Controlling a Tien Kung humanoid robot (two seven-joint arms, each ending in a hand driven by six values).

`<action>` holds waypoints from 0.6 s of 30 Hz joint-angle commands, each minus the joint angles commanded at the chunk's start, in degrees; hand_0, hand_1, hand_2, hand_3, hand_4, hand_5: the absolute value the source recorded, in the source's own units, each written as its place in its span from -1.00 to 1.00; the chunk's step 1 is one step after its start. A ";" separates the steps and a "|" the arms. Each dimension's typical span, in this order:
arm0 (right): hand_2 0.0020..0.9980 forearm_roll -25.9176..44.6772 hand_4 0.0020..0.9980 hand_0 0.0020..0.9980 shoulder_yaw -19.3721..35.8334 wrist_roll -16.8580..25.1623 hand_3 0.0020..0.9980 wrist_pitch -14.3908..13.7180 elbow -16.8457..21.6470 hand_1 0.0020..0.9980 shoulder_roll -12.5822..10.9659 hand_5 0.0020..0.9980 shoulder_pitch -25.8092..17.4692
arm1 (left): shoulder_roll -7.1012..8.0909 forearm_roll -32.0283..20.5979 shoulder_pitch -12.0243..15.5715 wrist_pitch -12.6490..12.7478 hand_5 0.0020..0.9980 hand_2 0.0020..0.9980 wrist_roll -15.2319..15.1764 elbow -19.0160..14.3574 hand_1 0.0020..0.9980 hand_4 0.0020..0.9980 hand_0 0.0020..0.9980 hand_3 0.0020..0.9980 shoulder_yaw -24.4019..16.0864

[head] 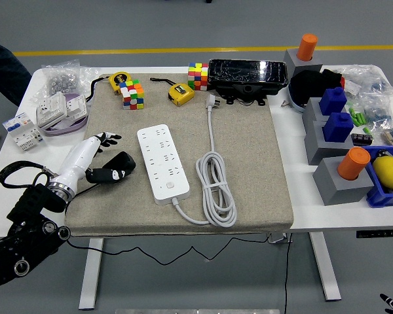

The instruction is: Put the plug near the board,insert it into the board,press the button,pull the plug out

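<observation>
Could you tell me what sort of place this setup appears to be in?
Probably a robotics lab or test workshop: a white height-adjustable table stands on a grey floor with a yellow line, a white power strip lies on a beige felt mat, and grey blocks hold parts.

Black skeletal left arm (23,245) with round silver bolt heads at the joints, a black cable looping off near the wrist. Silver ring collar, then a smooth white shell over the back of the left hand (95,160). Black fingers (111,137), small white marking on the thumb.
</observation>
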 joint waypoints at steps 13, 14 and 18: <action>0.25 -0.21 0.94 0.13 -1.52 -0.02 0.21 -0.36 0.08 0.28 -0.46 0.00 1.84 | 0.75 -21.65 4.62 1.87 -0.25 0.32 -14.21 -6.43 0.34 0.79 0.14 0.34 -9.23; 0.25 -0.14 0.94 0.13 -1.84 -0.05 0.21 -0.35 0.05 0.28 -0.56 0.00 1.99 | 0.89 -22.39 4.70 1.94 -0.25 0.32 -14.49 -6.43 0.34 0.79 0.14 0.34 -9.58; 0.25 0.10 0.94 0.13 -2.37 -0.19 0.21 -0.26 -0.34 0.28 -0.70 0.00 2.15 | 0.90 -23.56 4.72 1.92 -0.25 0.32 -14.44 -6.21 0.34 0.79 0.14 0.34 -10.33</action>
